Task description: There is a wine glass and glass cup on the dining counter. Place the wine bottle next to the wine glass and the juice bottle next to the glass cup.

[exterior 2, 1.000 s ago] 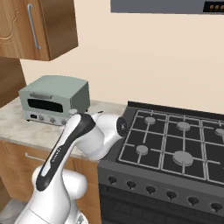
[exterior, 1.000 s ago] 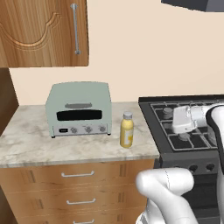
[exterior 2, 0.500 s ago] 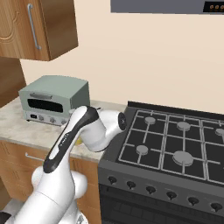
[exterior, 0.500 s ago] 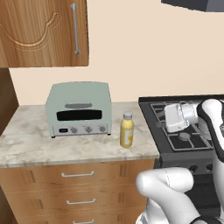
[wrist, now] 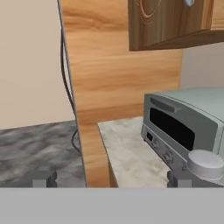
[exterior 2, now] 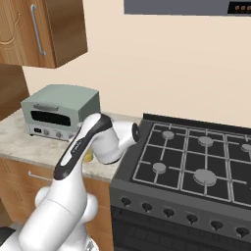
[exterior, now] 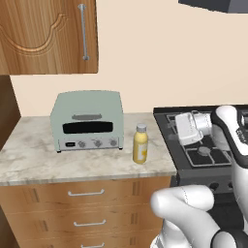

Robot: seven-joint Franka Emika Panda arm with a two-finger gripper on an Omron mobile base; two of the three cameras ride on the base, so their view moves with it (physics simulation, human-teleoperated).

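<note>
A pale beige wall [exterior: 145, 68] backs the marbled stone counter [exterior: 38, 162] over wooden drawers [exterior: 87, 193]. A carved wooden wall cabinet [exterior: 43, 36] hangs at 11 o'clock, and a black gas stove [exterior 2: 196, 162] sits at 3 o'clock.

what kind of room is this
A home kitchen, rendered rather than real. A black gas stove with burner grates sits beside a pale marbled worktop over wooden drawers, and the worktop carries a grey-green toaster oven and a small yellow bottle with a grey cap.
</note>
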